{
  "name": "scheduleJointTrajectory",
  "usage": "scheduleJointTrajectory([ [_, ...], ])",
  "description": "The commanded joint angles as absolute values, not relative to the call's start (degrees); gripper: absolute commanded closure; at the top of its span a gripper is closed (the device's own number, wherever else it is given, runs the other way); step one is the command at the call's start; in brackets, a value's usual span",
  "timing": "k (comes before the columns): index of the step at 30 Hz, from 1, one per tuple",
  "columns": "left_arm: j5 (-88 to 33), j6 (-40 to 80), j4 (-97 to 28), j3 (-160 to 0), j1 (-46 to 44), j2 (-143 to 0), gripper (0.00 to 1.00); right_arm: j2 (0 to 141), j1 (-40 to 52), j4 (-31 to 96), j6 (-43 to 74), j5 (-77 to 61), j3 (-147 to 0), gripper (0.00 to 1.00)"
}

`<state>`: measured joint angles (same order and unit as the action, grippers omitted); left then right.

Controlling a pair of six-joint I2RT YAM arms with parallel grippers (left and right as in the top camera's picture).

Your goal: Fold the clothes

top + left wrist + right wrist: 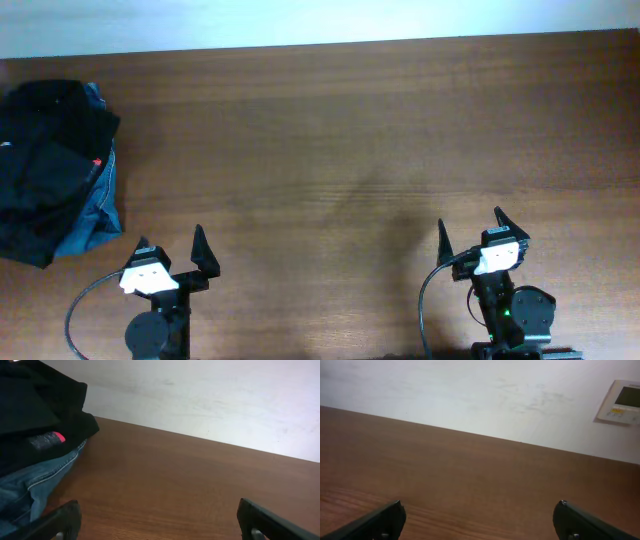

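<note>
The left fingers (203, 252) and right fingers (444, 245) sat spread wide and empty at the near edge of the table (330, 120), apparently because the black T-shirt (45, 120) lay crumpled over jeans (95, 215) far left, ungrasped.

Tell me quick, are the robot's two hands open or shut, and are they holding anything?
The left gripper: open, fingers spread wide, holding nothing.
The right gripper: open, fingers spread wide, holding nothing.
</note>
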<state>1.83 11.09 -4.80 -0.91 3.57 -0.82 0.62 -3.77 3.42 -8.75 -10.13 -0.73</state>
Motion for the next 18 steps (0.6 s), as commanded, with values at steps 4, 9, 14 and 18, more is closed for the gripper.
scheduleJointTrajectory([
  [4,0.8,9.9,-4.8,-0.6,3.9,-0.3,0.01,0.2,-4.3,3.6,-8.1,-9.8,-0.3,0.01],
  [9,0.8,9.9,-4.8,-0.6,3.9,-0.3,0.01,0.2,-4.3,3.6,-8.1,-9.8,-0.3,0.01],
  [14,0.8,9.9,-4.8,-0.6,3.9,-0.3,0.01,0.2,-4.3,3.6,-8.1,-9.8,-0.3,0.01],
  [18,0.8,9.9,-4.8,-0.6,3.9,-0.3,0.01,0.2,-4.3,3.6,-8.1,-9.8,-0.3,0.02],
])
